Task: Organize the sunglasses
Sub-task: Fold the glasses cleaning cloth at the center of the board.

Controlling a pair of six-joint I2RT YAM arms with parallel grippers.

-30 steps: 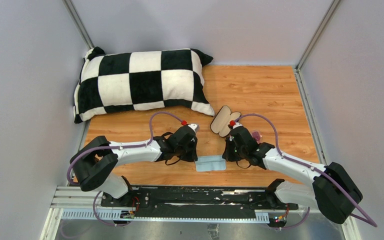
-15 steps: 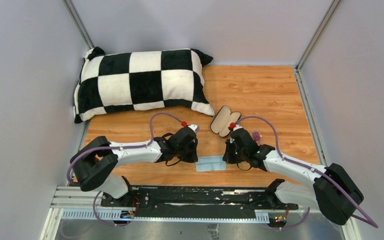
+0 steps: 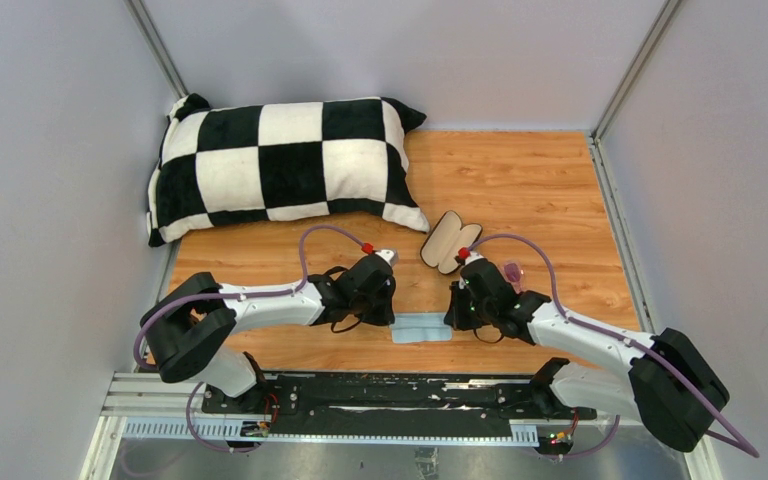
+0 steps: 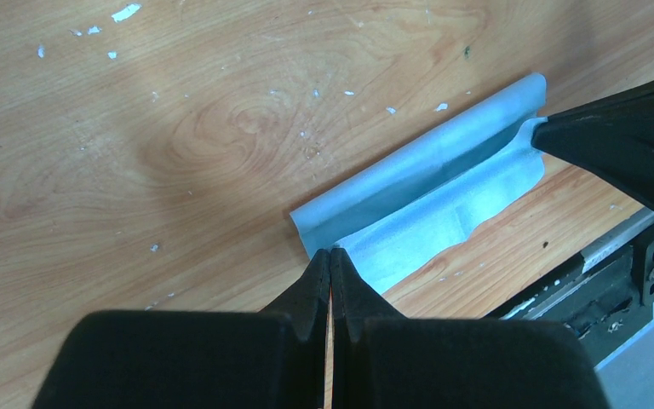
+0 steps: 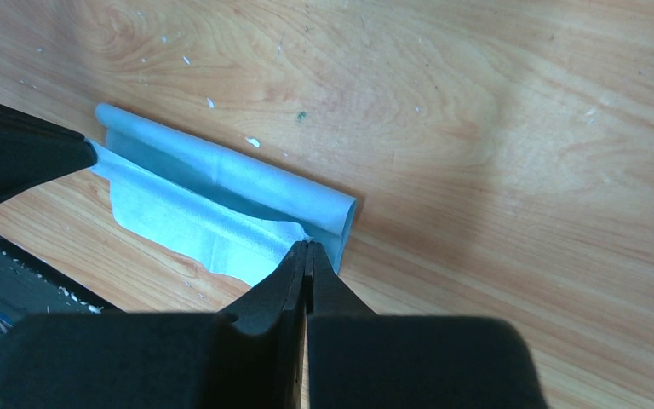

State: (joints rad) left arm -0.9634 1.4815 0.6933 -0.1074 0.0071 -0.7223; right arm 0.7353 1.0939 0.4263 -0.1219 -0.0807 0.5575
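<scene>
Both pincers are closed on the cloth, one per end.
- Left pincer (image 4: 330, 256): jaws pressed together, pinching the corner of the upper layer of the light blue cloth (image 4: 430, 200).
- Right pincer (image 5: 306, 251): same, tips clamped on the opposite corner of that layer.
- The cloth is folded lengthwise with a rolled fold on its far side. It lies flat on the worktop (image 3: 520, 180), close to the near edge at about mid-width.
- Sunglasses (image 3: 512, 271): pink lenses, on the worktop right of centre, just beside the right wrist. Neither pincer touches them and they're partly hidden by the arm.
- Black case (image 3: 449, 241): open with the beige lining up, mid-worktop, just beyond the right wrist.
- Checkered pillow (image 3: 280, 165): far-left corner.
</scene>
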